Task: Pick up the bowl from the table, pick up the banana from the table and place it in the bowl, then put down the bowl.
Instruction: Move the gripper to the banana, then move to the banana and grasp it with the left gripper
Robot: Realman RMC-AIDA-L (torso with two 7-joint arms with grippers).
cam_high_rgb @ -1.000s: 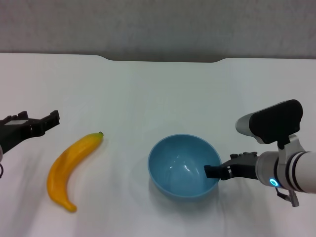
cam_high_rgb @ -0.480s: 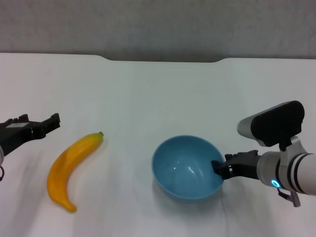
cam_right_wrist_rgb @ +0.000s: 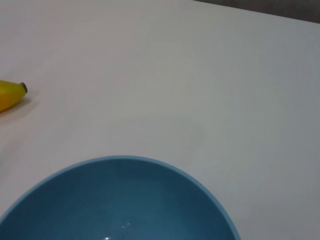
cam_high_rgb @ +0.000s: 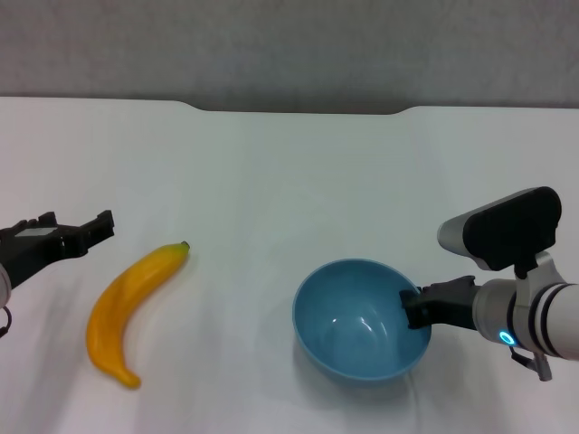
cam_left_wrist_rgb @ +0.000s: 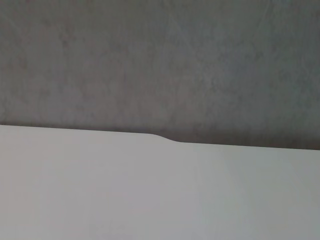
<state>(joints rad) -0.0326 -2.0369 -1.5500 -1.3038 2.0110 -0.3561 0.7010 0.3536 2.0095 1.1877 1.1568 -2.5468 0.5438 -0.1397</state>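
The light-blue bowl [cam_high_rgb: 357, 327] is at the front right of the white table [cam_high_rgb: 271, 172]. My right gripper [cam_high_rgb: 414, 308] is shut on its right rim, one finger inside. I cannot tell whether the bowl touches the table. The right wrist view shows the bowl [cam_right_wrist_rgb: 120, 200] close up and empty, with the banana's stem end [cam_right_wrist_rgb: 11, 94] farther off. The yellow banana [cam_high_rgb: 131, 303] lies at the front left, stem pointing away from me. My left gripper [cam_high_rgb: 77, 231] hovers open just left of the banana, apart from it.
The table's far edge has a notch [cam_high_rgb: 298, 110] with a grey wall behind it. The left wrist view shows only the bare table [cam_left_wrist_rgb: 150, 195] and that wall. White tabletop lies between the banana and the bowl.
The right gripper's closing fingers have pulled the bowl to the right and toward me. The left gripper has shifted slightly. The banana has not moved.
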